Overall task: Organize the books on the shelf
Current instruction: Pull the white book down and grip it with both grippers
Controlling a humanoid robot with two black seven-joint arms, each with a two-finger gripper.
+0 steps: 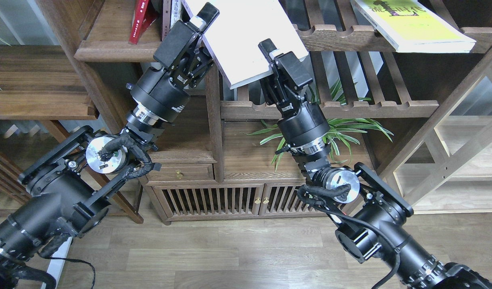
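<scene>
My right gripper [274,56] is shut on the middle of the lower edge of the thick pale white book [241,36] and holds it tilted in front of the bookcase's upright post. My left gripper [203,38] is open at the book's left edge; whether it touches the book I cannot tell. The red book [139,18] leans among other books on the dark-brown shelf [137,50] at the upper left. The yellow-green book [414,26] lies flat on the upper slatted rack [338,38] at the upper right.
A lower slatted rack [374,107] runs behind my right arm. A potted green plant [342,128] stands on the cabinet top below it. A drawer [179,173] and slatted cabinet doors [246,198] are lower down. A light wooden frame [462,132] stands at the right.
</scene>
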